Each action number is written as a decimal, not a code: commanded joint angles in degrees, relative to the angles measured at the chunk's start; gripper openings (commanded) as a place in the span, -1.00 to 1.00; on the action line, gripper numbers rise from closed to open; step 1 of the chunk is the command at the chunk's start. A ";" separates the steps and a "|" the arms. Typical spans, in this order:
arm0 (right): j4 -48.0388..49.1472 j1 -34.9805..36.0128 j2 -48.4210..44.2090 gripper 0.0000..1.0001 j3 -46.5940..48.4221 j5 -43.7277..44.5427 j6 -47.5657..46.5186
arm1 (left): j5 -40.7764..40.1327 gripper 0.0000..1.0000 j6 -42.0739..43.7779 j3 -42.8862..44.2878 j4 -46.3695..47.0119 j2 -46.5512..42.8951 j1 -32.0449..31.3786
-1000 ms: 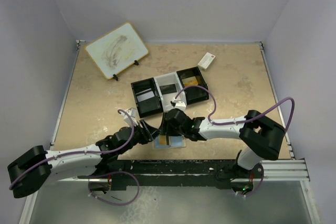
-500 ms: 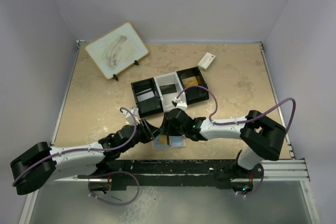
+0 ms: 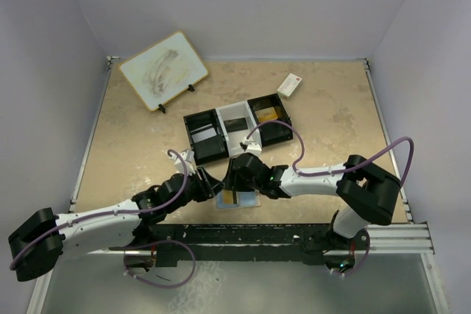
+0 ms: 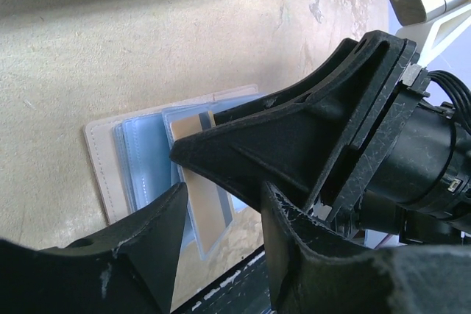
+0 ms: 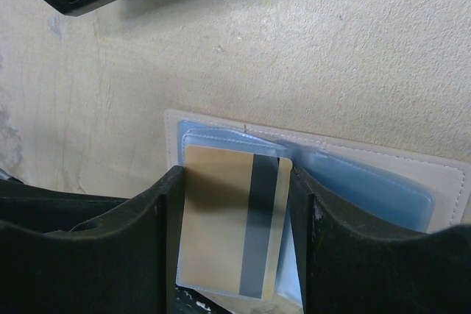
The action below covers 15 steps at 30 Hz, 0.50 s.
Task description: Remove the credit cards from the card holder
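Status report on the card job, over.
Left claw open beside card holder. Right claw astride gold card, grip unclear. Holder open flat, card partly out. Claws crowded, nothing else blocking.

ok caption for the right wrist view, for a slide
right gripper brackets a gold card over the open card holder

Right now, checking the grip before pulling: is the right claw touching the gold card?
Touching. Right wrist view: both fingers sit flush against the gold card, no gap.
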 commanded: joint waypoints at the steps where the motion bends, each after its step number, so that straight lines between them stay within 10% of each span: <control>1: 0.80 -0.39 0.94 0.08 -0.01 0.61 2.81 | 9.62 -0.17 2.12 -0.20 -3.16 1.17 -1.11; 15: 1.10 -0.37 0.44 0.08 -0.44 0.58 3.32 | 8.15 -0.01 5.20 5.54 -18.77 -9.13 -1.11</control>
